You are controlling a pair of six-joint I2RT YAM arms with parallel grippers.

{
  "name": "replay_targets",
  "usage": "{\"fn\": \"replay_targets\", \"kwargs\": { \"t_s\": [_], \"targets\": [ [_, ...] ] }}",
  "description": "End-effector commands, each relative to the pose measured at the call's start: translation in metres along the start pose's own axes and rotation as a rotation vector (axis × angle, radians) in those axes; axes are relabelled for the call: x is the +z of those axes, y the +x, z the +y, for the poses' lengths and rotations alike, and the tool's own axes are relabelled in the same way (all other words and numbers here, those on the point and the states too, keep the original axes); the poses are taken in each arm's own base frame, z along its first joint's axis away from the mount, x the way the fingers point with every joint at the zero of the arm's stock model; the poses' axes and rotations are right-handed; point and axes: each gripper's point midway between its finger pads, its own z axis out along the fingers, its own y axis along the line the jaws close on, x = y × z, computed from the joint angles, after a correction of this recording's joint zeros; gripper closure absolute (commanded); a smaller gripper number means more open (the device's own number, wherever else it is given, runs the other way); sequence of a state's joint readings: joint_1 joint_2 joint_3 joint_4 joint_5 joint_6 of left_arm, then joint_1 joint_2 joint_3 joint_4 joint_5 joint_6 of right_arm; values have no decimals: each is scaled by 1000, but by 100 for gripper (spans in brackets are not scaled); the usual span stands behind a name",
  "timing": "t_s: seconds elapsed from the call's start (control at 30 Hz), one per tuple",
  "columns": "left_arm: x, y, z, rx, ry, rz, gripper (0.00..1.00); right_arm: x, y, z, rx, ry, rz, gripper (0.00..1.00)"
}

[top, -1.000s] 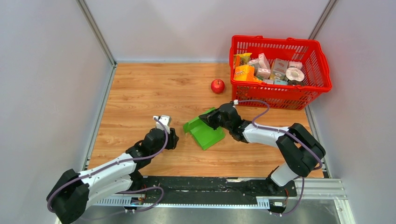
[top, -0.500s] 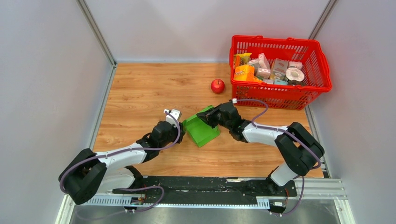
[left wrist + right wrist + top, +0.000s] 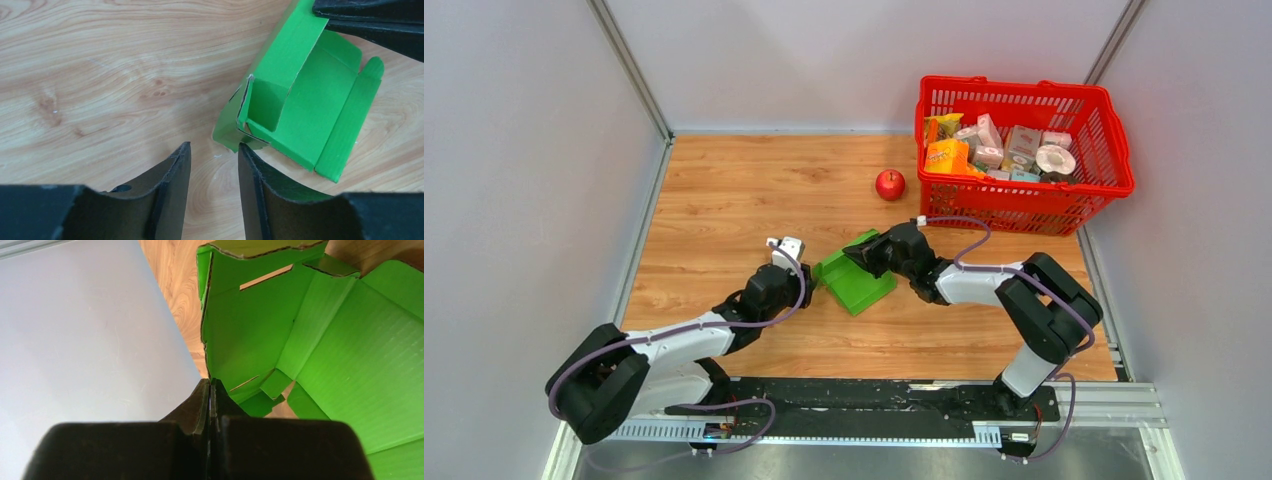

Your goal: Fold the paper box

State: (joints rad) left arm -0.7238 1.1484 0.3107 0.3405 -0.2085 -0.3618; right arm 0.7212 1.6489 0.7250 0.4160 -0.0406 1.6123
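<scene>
Your right gripper [image 3: 209, 386] pinches the paper box [image 3: 860, 285]; your spread left gripper [image 3: 214, 147] hovers by its left corner. Shove there, and the cardboard could slip free.

Green paper box [image 3: 859, 285] partly folded, wall raised, on table [image 3: 724, 200] centre.

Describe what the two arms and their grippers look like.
The left arm and right arm have glossy white link shells between bulky black joint housings. A thin lavender cable loops loosely outside along each. The left gripper and right gripper have matte black, flat, tapering fingers with no visible markings. A small pale camera block sits at the left wrist.
</scene>
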Motion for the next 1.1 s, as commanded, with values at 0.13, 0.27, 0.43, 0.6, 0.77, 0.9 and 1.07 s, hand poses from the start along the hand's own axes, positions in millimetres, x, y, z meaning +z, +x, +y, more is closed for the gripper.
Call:
{"fn": "replay_targets", "kwargs": {
  "t_s": [0.13, 0.27, 0.43, 0.6, 0.77, 0.9, 1.07],
  "targets": [
    [2, -21, 1, 69, 7, -113, 47, 6, -2, -2, 3, -13, -4, 100],
    [9, -28, -11, 92, 59, -125, 49, 7, -2, -1, 16, -14, -4, 100],
    [17, -34, -25, 83, 120, -138, 56, 10, 2, -4, 60, 6, 17, 100],
    [15, -39, -29, 85, 139, -179, 59, 10, 2, -8, 66, 24, 5, 100],
    [16, -28, -30, 47, 144, -149, 57, 5, -5, -16, -57, 48, -70, 100],
    [19, -25, -31, 33, 152, -148, 56, 4, -6, -23, -112, 53, -92, 100],
    [24, -27, -35, 36, 150, -149, 62, 4, -5, -33, -172, 75, -106, 100]
  ]
}}
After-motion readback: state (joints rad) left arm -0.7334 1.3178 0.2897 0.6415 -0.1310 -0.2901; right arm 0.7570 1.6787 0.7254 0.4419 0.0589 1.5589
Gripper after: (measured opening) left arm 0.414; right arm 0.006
